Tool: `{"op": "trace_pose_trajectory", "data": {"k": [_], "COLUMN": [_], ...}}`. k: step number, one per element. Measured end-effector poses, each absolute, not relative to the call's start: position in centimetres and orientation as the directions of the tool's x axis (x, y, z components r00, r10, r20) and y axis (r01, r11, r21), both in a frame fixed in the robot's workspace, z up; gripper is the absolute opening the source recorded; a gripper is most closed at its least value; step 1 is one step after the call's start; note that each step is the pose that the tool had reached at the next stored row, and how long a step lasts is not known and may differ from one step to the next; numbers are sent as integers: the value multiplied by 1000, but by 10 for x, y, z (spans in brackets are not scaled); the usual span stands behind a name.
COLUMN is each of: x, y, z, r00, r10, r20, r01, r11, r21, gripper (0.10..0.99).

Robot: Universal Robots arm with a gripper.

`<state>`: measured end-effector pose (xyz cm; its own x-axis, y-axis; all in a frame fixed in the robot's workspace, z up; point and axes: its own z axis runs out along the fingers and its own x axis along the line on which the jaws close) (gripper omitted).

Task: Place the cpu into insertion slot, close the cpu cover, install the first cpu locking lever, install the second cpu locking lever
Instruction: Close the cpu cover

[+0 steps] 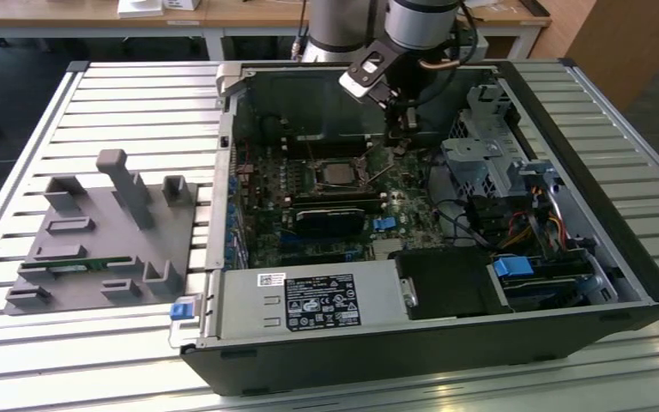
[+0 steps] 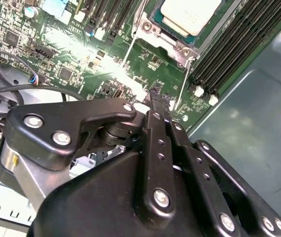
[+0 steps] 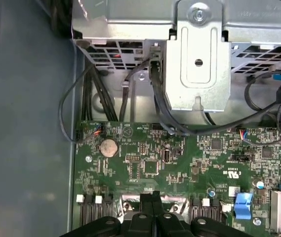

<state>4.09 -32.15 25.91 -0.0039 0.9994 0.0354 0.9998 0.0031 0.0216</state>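
The cpu (image 2: pixel 189 15), with a dull silver top, lies in the insertion slot (image 1: pixel 335 174) on the green board inside the open computer case. A silvery frame with screws, the cpu cover (image 2: pixel 166 40), surrounds the chip; I cannot tell whether it lies fully flat. Two thin wire levers (image 2: pixel 183 84) run from the socket's corners toward my gripper. My gripper (image 1: pixel 403 142) hangs just beside the socket, toward the exterior view's right. Its black fingers (image 2: pixel 156 106) are pressed together, shut, with nothing visible between them. In the first wrist view the gripper (image 3: pixel 152 196) points down at the board.
Long black memory slots (image 2: pixel 229 54) run beside the socket. A metal drive cage (image 3: pixel 197 64) and loose cables (image 3: pixel 160 113) lie near the gripper. A power supply (image 1: pixel 306 300) fills the case's front. A grey fixture with posts (image 1: pixel 100 232) stands on the slatted table at the exterior view's left.
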Motion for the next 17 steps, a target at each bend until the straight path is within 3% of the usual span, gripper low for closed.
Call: {"op": "trace_pose_trajectory", "data": {"k": [17], "x": [60], "y": [-320], "z": [256], "r00": [32], "r10": [999], "r20": [35], "r01": [999], "r11": [-33], "r21": [22], "gripper": [106]}}
